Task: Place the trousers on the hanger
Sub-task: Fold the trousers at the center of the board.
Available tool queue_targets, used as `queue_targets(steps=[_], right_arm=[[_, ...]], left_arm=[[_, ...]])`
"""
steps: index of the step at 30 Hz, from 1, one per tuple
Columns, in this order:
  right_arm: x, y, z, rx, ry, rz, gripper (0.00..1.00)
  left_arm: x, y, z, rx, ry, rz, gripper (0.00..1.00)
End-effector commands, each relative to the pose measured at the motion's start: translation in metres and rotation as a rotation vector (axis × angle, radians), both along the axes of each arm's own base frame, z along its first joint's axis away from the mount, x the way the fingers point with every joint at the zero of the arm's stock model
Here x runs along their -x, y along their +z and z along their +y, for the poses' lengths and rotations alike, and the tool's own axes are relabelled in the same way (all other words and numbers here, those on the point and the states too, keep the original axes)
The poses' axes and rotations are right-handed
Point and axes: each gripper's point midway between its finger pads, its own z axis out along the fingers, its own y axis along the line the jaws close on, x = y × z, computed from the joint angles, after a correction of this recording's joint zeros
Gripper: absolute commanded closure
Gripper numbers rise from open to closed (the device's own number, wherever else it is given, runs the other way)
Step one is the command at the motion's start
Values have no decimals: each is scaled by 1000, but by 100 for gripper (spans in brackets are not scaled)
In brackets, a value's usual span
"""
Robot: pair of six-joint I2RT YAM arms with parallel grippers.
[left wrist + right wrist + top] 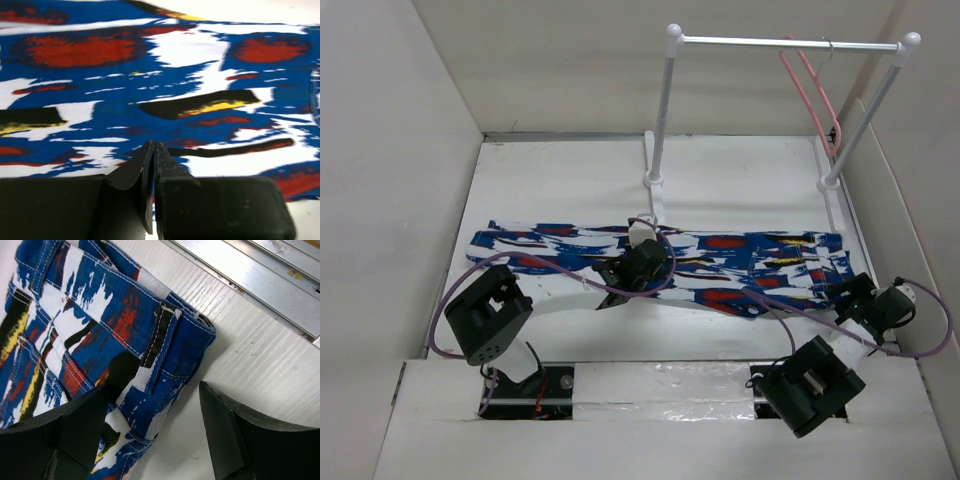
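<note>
Corded, stitched trousers [720,262] are lying flat, left gripper [152,150] closed over them, right gripper [155,390] gaping wide astride their corner.

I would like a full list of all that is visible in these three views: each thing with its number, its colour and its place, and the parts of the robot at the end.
trousers: one, royal blue with white, red, black and yellow splashes, spread flat across the table, waistband at the right end
hanger: one, pink, hanging on the rail of the rack, far right
rack: one, white posts with silver rail, standing at the far side of the table
table: one, white, under the trousers
walls: three, white, left, far and right
cables: two, purple, one looping beside each arm
left gripper: one, black, shut, at the middle of the trousers
right gripper: one, black, open, a finger on either side of the waistband corner
</note>
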Motion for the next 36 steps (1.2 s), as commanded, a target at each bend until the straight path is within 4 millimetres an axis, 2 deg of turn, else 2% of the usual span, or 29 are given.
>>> queue_targets(steps=[1, 2, 4, 5, 6, 8, 10, 13, 14, 17, 18, 19, 24, 27, 28, 30, 31, 32, 36], right_arm=[[-14, 13, -4, 12, 0, -107, 24], [-15, 13, -4, 5, -4, -113, 29], [-17, 9, -3, -22, -1, -117, 40], [-19, 8, -3, -32, -1, -122, 62], [-22, 11, -5, -20, 10, -143, 77], [-25, 11, 0, -22, 32, -162, 98], [-28, 19, 3, 7, 63, -198, 100], [-28, 48, 9, 91, 116, -241, 100], [-29, 80, 7, 213, 149, -284, 100], [-23, 113, 27, 305, 231, -312, 100], [-20, 136, 37, 362, 262, -348, 100], [-21, 147, 53, 368, 342, -388, 100], [-39, 170, 104, 333, 619, -468, 100], [-49, 205, 127, 378, 720, -517, 100], [-51, 231, 146, 413, 776, -562, 100], [-51, 259, 162, 438, 799, -615, 100], [-48, 271, 182, 432, 858, -653, 100], [-49, 290, 182, 456, 823, -675, 100], [-48, 317, 218, 424, 900, -756, 100]], left_arm=[[-7, -9, 8, 59, 26, 26, 100], [-5, -8, 3, 87, 10, 34, 100], [-4, -14, 10, 88, 18, 42, 100], [-3, -15, 11, 83, 22, 47, 100], [-4, -15, 15, 82, 33, 50, 100], [-3, -17, 17, 69, 35, 56, 100], [-2, -17, 18, 68, 28, 53, 100], [-3, -16, 16, 81, 22, 44, 100], [-3, -18, 16, 76, 19, 45, 100], [7, -27, 11, 64, -8, 69, 100], [10, -30, 10, 61, -10, 72, 100], [20, -39, 9, 50, -27, 91, 100], [47, -54, 0, 82, -70, 133, 100], [61, -61, -6, 73, -90, 145, 100], [65, -63, -9, 71, -98, 150, 100], [77, -63, -19, 80, -124, 153, 100], [81, -69, -21, 69, -131, 162, 100], [83, -68, -27, 72, -136, 163, 100], [97, -78, -36, 53, -157, 185, 100]])
